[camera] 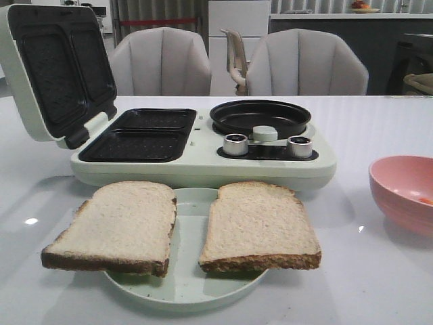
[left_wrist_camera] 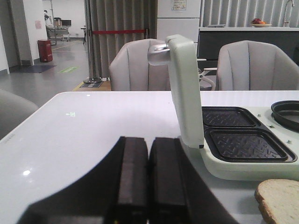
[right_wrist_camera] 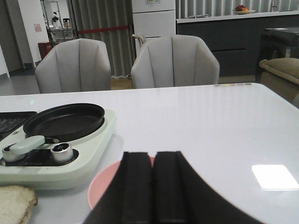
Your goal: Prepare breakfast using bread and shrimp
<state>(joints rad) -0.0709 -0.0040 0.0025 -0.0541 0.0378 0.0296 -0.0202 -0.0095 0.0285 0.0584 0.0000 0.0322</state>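
Two slices of white bread, the left one (camera: 118, 225) and the right one (camera: 257, 227), lie side by side on a pale green plate (camera: 189, 288) at the table's front. A pink bowl (camera: 404, 189) stands at the right. Inside it only a small orange speck (camera: 425, 201) shows, perhaps the shrimp. Neither gripper shows in the front view. My left gripper (left_wrist_camera: 148, 156) is shut and empty over the table, left of the appliance, with a bread corner (left_wrist_camera: 280, 200) nearby. My right gripper (right_wrist_camera: 153, 163) is shut and empty just short of the pink bowl (right_wrist_camera: 105, 186).
A pale green breakfast maker (camera: 203, 159) stands behind the plate. Its lid (camera: 54, 68) is open upright at the left, over two black sandwich plates (camera: 139, 135). A round black pan (camera: 260, 116) and two knobs (camera: 235, 144) are on its right. Chairs stand beyond the table.
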